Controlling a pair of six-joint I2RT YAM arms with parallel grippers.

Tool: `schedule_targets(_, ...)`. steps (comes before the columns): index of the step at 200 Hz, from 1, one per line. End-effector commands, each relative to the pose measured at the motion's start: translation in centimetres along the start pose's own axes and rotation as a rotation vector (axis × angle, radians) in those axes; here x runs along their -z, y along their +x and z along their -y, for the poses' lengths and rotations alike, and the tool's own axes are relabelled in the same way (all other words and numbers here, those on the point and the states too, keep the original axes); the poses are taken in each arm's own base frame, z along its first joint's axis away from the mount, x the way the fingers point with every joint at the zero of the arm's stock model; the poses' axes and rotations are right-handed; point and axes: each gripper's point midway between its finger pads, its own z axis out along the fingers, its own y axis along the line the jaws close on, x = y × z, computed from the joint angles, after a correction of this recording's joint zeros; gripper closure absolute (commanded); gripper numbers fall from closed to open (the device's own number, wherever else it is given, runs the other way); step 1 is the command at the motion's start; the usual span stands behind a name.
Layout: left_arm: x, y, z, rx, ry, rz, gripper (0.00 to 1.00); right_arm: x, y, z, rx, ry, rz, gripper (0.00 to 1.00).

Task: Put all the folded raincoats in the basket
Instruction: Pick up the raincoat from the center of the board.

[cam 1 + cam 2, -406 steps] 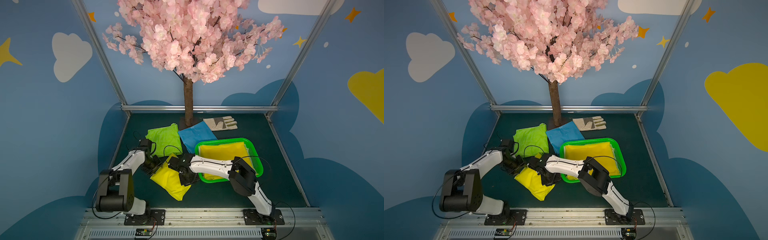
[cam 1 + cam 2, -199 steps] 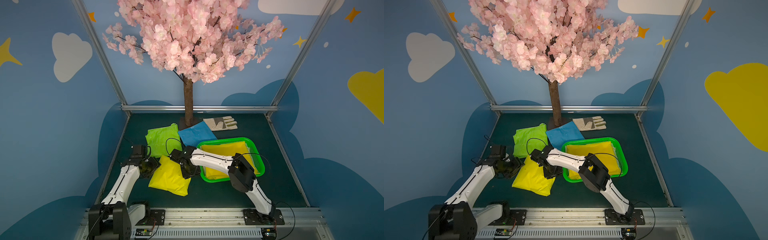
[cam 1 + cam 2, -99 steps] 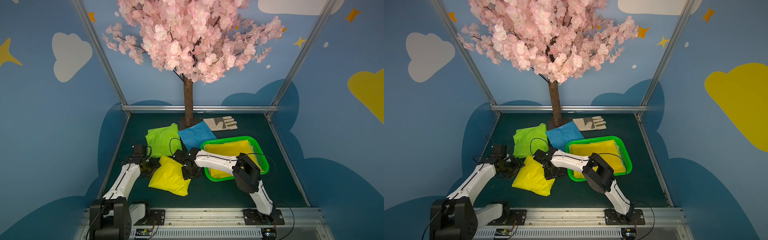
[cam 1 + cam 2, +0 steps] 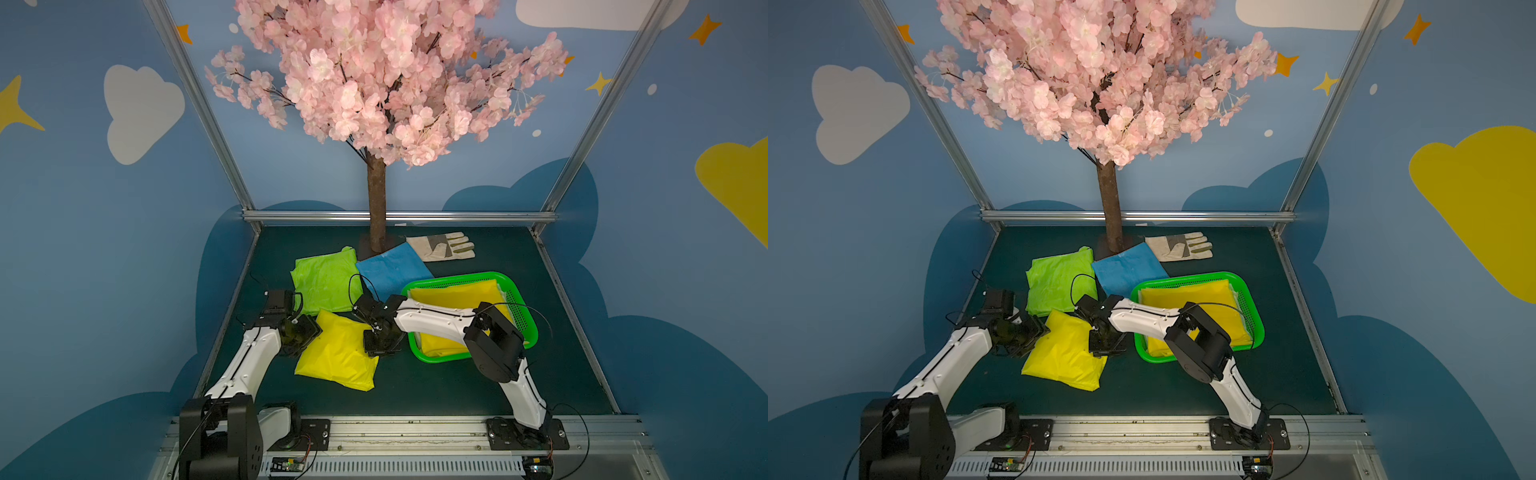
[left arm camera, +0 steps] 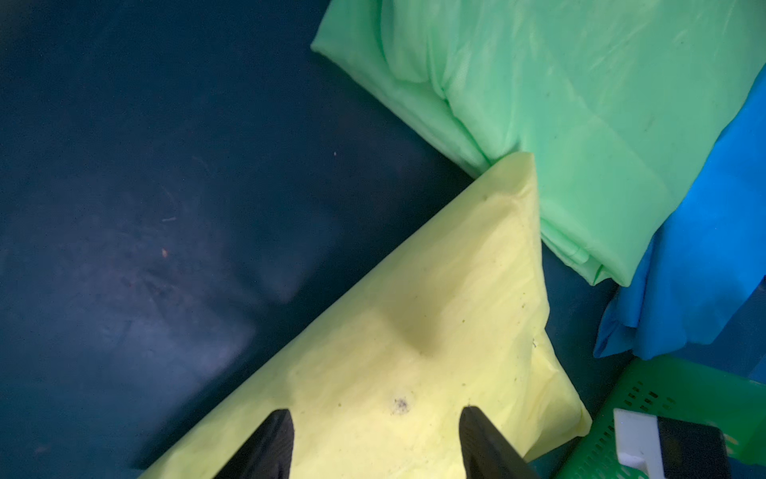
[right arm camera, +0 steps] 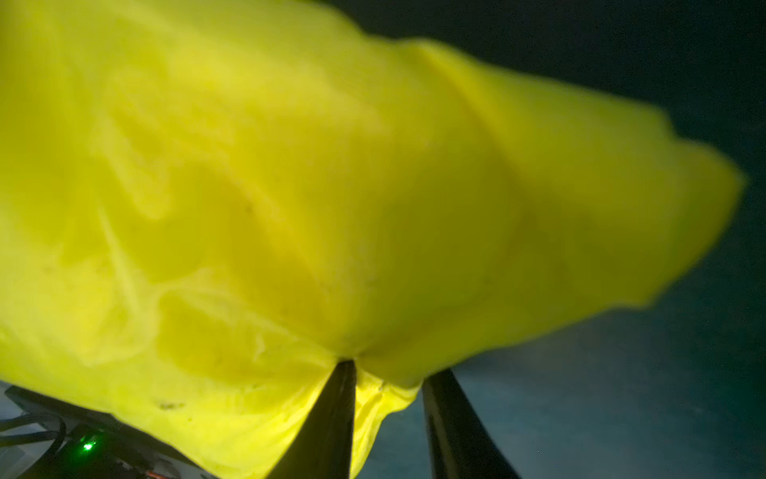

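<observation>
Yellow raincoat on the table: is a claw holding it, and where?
Yes. The right claw pinches the yellow raincoat by its edge on the basket side. The left claw is open over it, holding nothing.

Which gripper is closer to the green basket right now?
Right. The right gripper is beside the basket, at its left wall; the left gripper is across the yellow raincoat on the table, farther away.

Top views: bright, even overhead light, sharp, faint shadows on mat, wide-angle stretch at edges. Right wrist pic: raincoat v. close, blurred, bg dim; left wrist slightly soft.
</observation>
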Motion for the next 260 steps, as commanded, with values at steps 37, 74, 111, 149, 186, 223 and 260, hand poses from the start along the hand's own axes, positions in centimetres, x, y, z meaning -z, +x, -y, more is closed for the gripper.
schedule_targets(37, 0.6, -0.4, 0.4, -0.016, 0.009, 0.012, 0.33, 1.0, -1.2, 0.0, 0.06, -0.062, 0.0, 0.99)
schedule_targets(74, 0.4, -0.3, 0.7, -0.015, 0.029, 0.009, 0.32, 3.1, -1.6, 4.0, 0.111, 0.087, -0.089, 1.0)
schedule_targets(111, -0.2, 0.4, 1.4, -0.03, 0.083, -0.029, 0.32, 4.0, -3.0, 6.2, 0.167, 0.164, -0.14, 1.0)
schedule_targets(149, -1.4, 1.2, 2.3, -0.06, 0.159, -0.066, 0.34, 3.7, -3.6, 6.2, 0.214, 0.175, -0.183, 1.0)
schedule_targets(186, -2.7, 2.5, 2.3, -0.084, 0.166, -0.103, 0.38, 3.3, -4.1, 6.7, 0.211, 0.174, -0.199, 1.0)
schedule_targets(223, -3.5, 2.5, 1.2, -0.086, 0.1, -0.106, 0.43, 3.2, -4.0, 6.7, 0.209, 0.175, -0.212, 1.0)
schedule_targets(260, -4.1, 2.5, 1.3, -0.086, 0.101, -0.117, 0.52, 3.2, -4.0, 6.9, 0.211, 0.18, -0.212, 1.0)
